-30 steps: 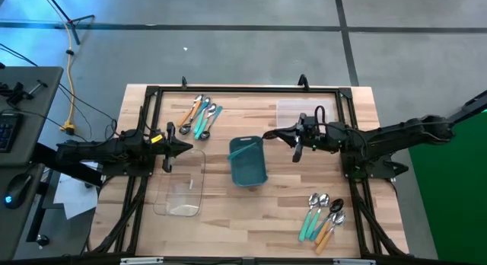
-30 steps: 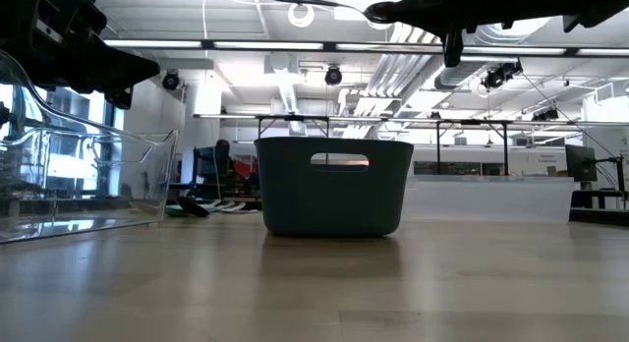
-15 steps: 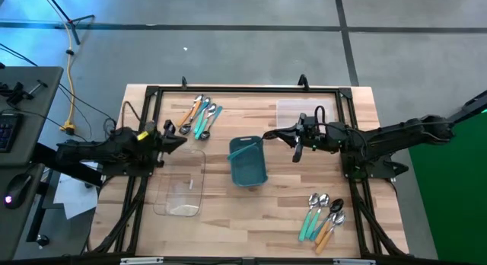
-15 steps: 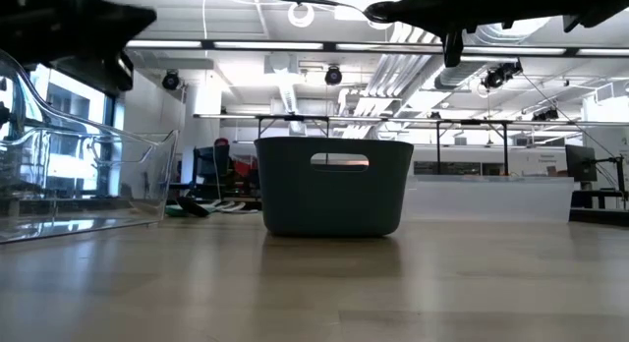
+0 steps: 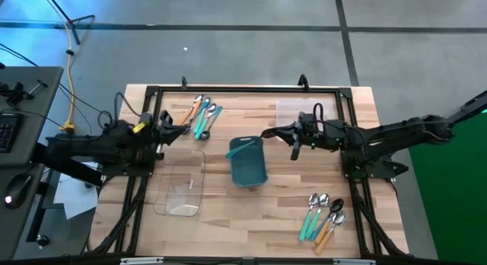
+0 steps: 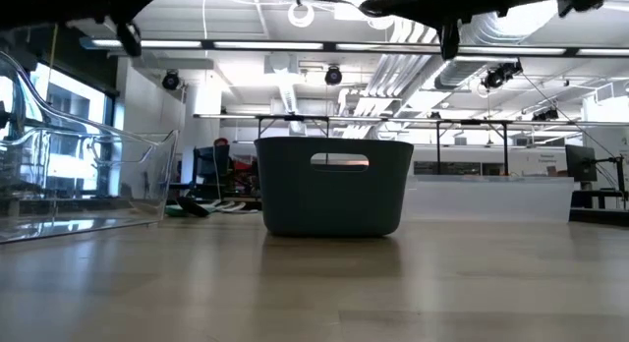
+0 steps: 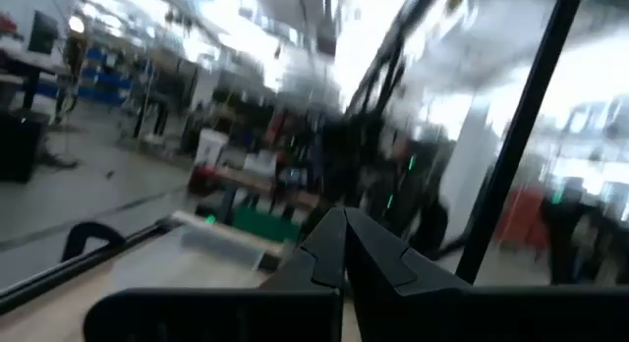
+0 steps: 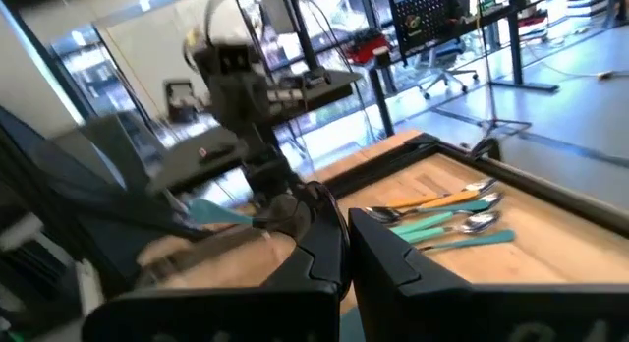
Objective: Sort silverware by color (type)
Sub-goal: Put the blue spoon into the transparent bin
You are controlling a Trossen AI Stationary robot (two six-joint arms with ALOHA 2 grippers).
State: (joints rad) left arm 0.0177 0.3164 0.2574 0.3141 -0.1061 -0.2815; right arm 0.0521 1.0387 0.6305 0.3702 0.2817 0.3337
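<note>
Wooden counter (image 5: pixel 228 212), framed by black rails, concrete floor around it.

Item 1: far-left spoon cluster (image 5: pixel 201 115), orange and teal handles, long axes running diagonally from far right to near left.

Item 2: near-right spoon cluster (image 5: pixel 323 216), teal, orange and dark handles, bowls pointing to the far side.

Item 3: teal bin (image 5: pixel 248 161) at centre; clear tray (image 5: pixel 183 183) to its left.

Left hand (image 5: pixel 185 127): fingers pressed together, holding nothing, just beside item 1 and the nearer arm to it.

Right hand (image 5: pixel 268 133): fingers together, holding a teal-handled spoon, hovering at the bin's far-right corner, well apart from both clusters.
</note>
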